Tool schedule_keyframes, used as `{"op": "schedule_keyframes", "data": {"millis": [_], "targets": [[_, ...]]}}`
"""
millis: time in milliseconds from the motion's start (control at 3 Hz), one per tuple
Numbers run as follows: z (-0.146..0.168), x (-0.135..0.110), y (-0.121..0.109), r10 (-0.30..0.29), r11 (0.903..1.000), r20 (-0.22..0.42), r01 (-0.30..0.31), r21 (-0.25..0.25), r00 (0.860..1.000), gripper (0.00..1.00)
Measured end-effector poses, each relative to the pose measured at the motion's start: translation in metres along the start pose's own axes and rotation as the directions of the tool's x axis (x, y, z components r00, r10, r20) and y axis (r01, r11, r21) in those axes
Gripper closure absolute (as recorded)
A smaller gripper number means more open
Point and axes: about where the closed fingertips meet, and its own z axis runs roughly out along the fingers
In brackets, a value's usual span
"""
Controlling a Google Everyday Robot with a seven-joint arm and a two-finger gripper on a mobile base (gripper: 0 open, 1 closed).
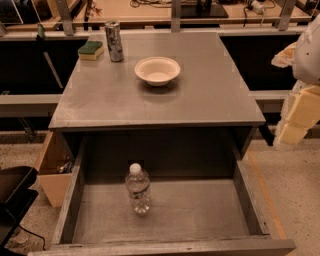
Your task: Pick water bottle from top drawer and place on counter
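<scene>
The water bottle (138, 189) is clear and ribbed with a white cap. It stands upright on the flat grey bottom of the open top drawer (200, 210), left of centre and about midway front to back. The drawer is pulled out below the grey counter (200, 100). My gripper (294, 125) shows at the right edge of the view, cream-coloured, hanging beside the counter's front right corner. It is above and to the right of the drawer, well away from the bottle, and holds nothing I can see.
On the counter stand a white bowl (157, 70), a silver can (114, 41) and a green-and-yellow sponge (91, 49) at the back left. A smaller tan wooden box (52, 172) sits left of the drawer. A tan workbench (150, 10) runs behind.
</scene>
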Motion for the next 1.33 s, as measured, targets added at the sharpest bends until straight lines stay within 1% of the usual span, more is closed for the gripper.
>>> {"op": "schedule_keyframes", "data": {"millis": [333, 667, 1000, 1333], "targets": [[0.0, 0.0, 0.0, 0.0, 1.0, 0.0, 0.0, 0.0, 1.0, 0.0], [0.014, -0.011, 0.005, -0.002, 0.9998, 0.083, 0.004, -0.02, 0.997, 0.0], [0.059, -0.028, 0.026, 0.002, 0.9976, 0.265, 0.017, -0.067, 0.964, 0.0], [0.109, -0.037, 0.045, 0.02, 0.9941, 0.444, 0.03, -0.104, 0.896, 0.0]]}}
